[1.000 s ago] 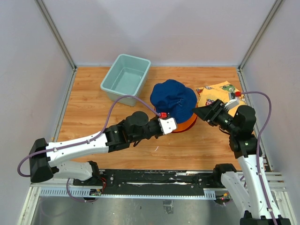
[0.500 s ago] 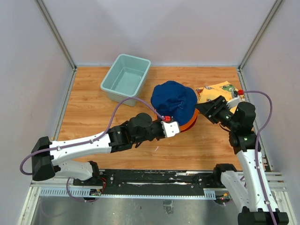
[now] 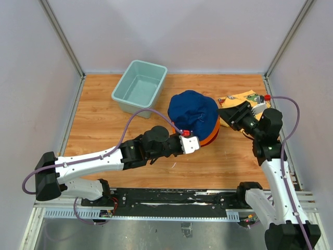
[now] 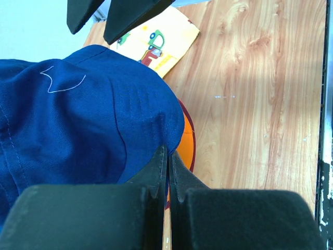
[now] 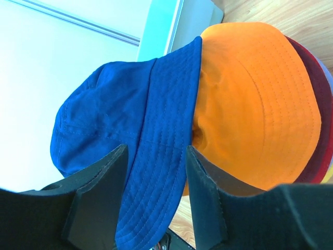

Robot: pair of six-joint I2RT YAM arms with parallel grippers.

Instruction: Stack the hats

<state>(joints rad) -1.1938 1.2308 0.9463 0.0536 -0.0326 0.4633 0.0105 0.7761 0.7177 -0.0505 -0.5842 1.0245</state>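
Several hats stacked right of centre: navy hat (image 3: 192, 112) on top, skewed off orange hat (image 5: 255, 104), maroon hat (image 5: 312, 78) under it | left gripper (image 4: 167, 156) closed, pinching navy brim's near edge | right gripper (image 5: 156, 151) jaws apart, astride navy brim's right edge | tub (image 3: 125, 96) near, back-left; car cloth (image 3: 237, 101) just right; bare table (image 3: 223, 161) in front

right gripper (image 3: 222, 114) drawn back alongside navy hat (image 3: 192, 110), fingers (image 5: 99, 192) narrowed astride its brim
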